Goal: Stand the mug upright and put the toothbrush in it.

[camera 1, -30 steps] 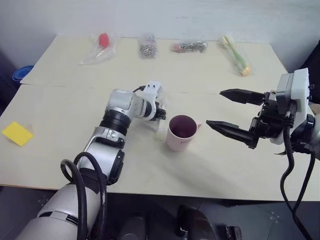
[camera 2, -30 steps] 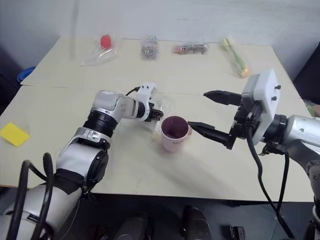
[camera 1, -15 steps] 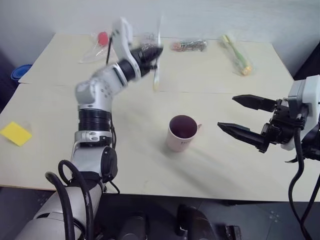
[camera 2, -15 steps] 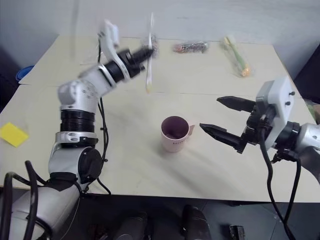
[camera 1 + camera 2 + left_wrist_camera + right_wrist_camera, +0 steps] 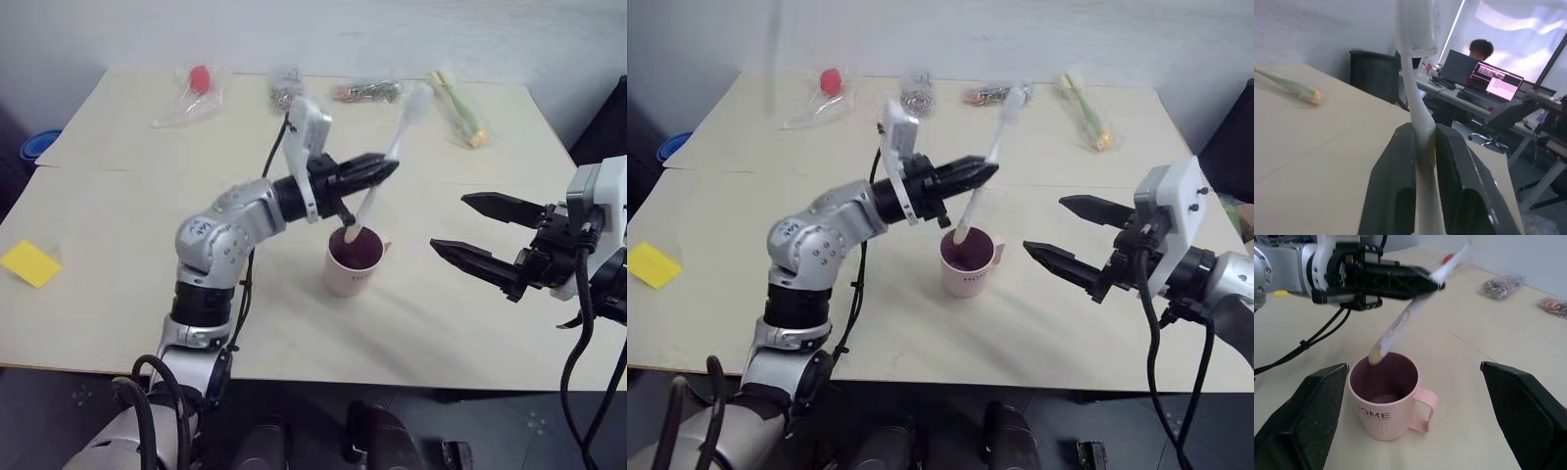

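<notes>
A: Right gripper (image 5: 468, 227)?
B: Jaws wide apart, empty, beside the upright mug (image 5: 354, 260).
A: Left gripper (image 5: 988, 170)?
B: Above the mug, clamped on the toothbrush (image 5: 982, 172), whose yellow end touches the rim.

Bare table (image 5: 118, 245) lies around the mug (image 5: 353, 262); the tilted toothbrush (image 5: 377, 181) and left gripper (image 5: 377, 168) crowd the space above its mouth.
</notes>
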`<state>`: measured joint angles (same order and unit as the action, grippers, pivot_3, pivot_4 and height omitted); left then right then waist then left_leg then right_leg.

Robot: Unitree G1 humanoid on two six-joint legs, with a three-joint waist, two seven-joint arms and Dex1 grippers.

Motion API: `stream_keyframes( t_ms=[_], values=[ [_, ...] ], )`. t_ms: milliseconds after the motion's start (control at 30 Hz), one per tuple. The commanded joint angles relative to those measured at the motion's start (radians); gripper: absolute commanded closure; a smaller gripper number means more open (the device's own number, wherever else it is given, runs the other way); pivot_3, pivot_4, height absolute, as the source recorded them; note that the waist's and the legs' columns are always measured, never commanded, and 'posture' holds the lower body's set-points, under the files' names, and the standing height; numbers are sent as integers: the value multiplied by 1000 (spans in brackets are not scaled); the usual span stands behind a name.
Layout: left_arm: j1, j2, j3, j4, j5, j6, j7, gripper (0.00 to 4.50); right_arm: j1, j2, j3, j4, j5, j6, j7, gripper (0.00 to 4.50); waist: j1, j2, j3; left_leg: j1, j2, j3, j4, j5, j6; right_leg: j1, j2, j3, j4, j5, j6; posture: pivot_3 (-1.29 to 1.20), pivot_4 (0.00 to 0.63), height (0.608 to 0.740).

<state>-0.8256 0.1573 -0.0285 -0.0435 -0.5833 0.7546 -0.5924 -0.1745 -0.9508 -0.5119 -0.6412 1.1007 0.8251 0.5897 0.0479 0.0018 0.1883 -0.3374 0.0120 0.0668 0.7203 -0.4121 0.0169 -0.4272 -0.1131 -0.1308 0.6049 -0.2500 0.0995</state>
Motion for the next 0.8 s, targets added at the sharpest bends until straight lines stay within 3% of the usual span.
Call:
stream_keyframes(
  t_ms=[33,200,300,433,567,700,800],
  values=[
    [31,8,1,-85,-15,-33,-23,2749,-5,0,-37,-6,22,-20,-5,0,0,0,0,0,0,0,0,0,0,0,0,0,0,0,0,0,150,740],
    [87,36,57,-147,-38,-58,-23,1159,-22,-3,-27,20,24,-26,8,0,2,0,0,0,0,-1,0,0,0,0,-1,0,0,0,0,0,150,740],
    [100,140,94,-181,-53,-34,-69,192,-16,-17,-28,52,11,-26,48,0,0,0,0,0,0,-1,0,0,0,0,0,0,0,0,0,0,150,740],
    [110,466,172,-176,-102,19,-304,192,47,-90,-33,147,-50,-19,210,0,-11,1,0,1,1,-1,-1,0,0,-1,1,1,0,0,0,0,150,740],
    [213,816,216,-145,-64,-56,-602,192,127,-183,-15,242,-147,-62,427,0,-23,1,0,1,1,0,-4,0,0,-1,1,0,-3,-1,-1,0,150,740],
    [399,1037,301,-124,8,-171,-770,192,104,-204,30,321,-224,-129,532,0,-25,2,1,1,1,1,-5,0,0,0,1,0,-4,-1,-1,0,150,740],
    [466,1071,365,-109,4,-182,-769,192,32,-191,74,347,-224,-129,556,0,-24,3,2,1,2,1,-4,0,0,0,1,0,-4,-1,-1,0,150,740]
  ],
)
